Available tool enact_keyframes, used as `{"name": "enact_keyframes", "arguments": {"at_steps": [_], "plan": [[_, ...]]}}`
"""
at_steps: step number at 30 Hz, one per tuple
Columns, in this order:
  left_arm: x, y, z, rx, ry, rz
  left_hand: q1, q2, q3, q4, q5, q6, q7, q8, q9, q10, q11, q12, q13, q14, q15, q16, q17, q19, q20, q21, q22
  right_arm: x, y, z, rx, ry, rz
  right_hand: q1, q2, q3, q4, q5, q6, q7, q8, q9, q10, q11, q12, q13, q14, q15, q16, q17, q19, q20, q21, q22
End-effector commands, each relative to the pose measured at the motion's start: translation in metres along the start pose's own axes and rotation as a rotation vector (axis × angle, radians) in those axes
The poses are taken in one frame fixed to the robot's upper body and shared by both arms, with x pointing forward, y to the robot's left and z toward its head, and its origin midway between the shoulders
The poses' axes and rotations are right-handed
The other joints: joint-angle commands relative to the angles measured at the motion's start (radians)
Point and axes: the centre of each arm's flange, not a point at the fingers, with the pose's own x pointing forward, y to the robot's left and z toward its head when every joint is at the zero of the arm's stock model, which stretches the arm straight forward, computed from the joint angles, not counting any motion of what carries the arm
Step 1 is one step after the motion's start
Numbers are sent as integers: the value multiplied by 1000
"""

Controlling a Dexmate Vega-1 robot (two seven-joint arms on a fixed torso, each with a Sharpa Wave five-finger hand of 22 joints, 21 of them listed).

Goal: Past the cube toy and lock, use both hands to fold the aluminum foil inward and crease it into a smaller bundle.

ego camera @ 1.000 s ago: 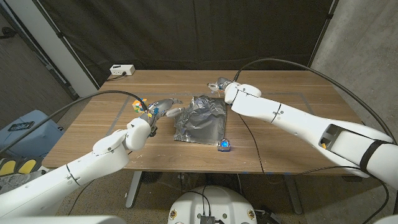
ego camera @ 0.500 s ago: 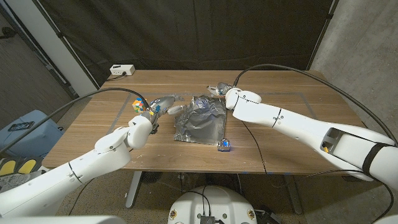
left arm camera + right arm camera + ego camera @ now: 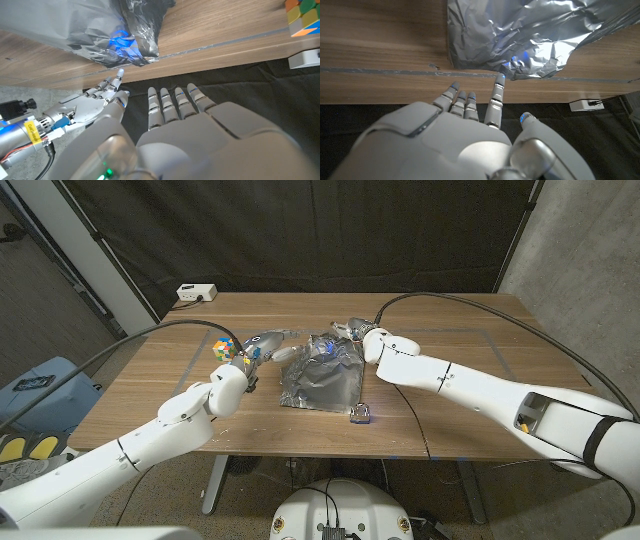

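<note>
The crumpled aluminum foil lies at the table's middle, its far part bunched up. A coloured cube toy stands to its left, and a small blue-lit lock sits by its near right corner. My left hand hovers at the foil's left edge with its fingers stretched out and holding nothing. My right hand is at the foil's far right corner, fingers extended toward the foil edge and empty. The left wrist view shows the foil, the cube toy and my right hand opposite.
A white box sits at the table's far left corner. A black cable runs across the table to the right of the foil. Dark curtains hang behind the table.
My left hand has moved forward along the foil's left edge. My right hand has come down and in toward the foil's far right corner. The foil, the cube and the lock stay put.
</note>
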Motion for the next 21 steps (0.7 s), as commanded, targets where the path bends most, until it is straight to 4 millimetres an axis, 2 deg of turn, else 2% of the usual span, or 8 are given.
{"name": "enact_keyframes", "arguments": {"at_steps": [1,8,19,21], "plan": [[25,-15,10,30,-43,20,-18,-2,-4,12,-5,-21,-5,-1,3,-21,-2,-8,3,-12,-3,-3,2,-6,-1,-1,0,6,8,-5,6,-57,-20,-18,66,8,2,6,4,-5,4,3,-4,-5,5,0,-7,-4,4,5,-4,-4,8,1],[40,-34,16,77,-78,-16,-35,-4,-11,21,-15,-56,-19,-4,2,-51,-4,-13,2,-44,-1,-6,2,-21,-3,-6,0,5,7,-6,24,-60,-30,-36,64,8,1,8,19,-3,11,3,-3,-9,8,0,-6,-8,8,5,-2,-6,11,1],[52,-63,21,150,-104,-78,-48,-3,-14,27,-26,-93,-25,-4,2,-87,-6,-17,1,-83,-3,-9,1,-40,-7,-12,-1,1,4,-10,41,-61,-41,-54,63,10,0,9,27,-2,13,3,-3,-11,11,-1,-4,-12,12,6,4,-8,15,-1],[54,-67,21,158,-104,-78,-50,-3,-14,27,-28,-101,-28,-5,1,-92,-8,-17,0,-90,-4,-10,1,-44,-8,-12,-1,1,4,-11,42,-63,-41,-62,61,11,-3,10,29,-2,14,3,3,-17,14,-1,4,-17,16,6,15,-12,20,-1]]}}
